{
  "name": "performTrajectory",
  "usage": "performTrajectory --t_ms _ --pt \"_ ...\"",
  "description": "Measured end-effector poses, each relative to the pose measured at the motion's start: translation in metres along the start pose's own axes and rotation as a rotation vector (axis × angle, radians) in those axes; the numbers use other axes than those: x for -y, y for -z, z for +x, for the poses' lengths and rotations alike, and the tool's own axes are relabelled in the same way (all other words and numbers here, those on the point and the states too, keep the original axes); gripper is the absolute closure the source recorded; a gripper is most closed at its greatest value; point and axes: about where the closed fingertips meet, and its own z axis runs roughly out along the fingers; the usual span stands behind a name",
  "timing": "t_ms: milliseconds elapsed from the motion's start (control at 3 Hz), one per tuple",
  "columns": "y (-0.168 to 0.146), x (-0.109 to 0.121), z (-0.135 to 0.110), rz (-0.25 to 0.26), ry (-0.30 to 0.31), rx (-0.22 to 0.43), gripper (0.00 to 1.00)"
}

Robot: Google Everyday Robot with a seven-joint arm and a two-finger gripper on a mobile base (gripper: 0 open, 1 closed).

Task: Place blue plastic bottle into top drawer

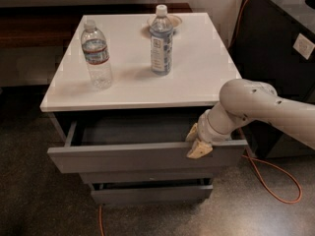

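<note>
The blue plastic bottle (161, 41) stands upright with its white cap on the white cabinet top (202, 77), toward the back middle. The top drawer (123, 157) is pulled partly out below the top, and its grey inside shows. My gripper (196, 141) is at the right end of the drawer's front panel. One tan finger (192, 132) is inside the drawer and the other is on the outside of the front, so the gripper is closed on the panel. The gripper is well below and to the right of the bottle.
A clear bottle with a red-and-blue band (96, 53) stands at the left of the top. A small dish (175, 20) sits behind the blue bottle. Two narrower drawers (147, 193) sit below. A black cabinet (280, 48) stands at the right, with an orange cable (283, 178) on the floor.
</note>
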Motion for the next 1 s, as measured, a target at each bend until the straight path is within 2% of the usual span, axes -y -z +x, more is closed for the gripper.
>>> performTrajectory --t_ms 333,1000 --pt "0.0055 -0.0151 0.0022 -0.010 -0.020 -0.008 1.00" --pt "0.0050 -0.0162 0.0008 -0.028 -0.043 0.011 1.00"
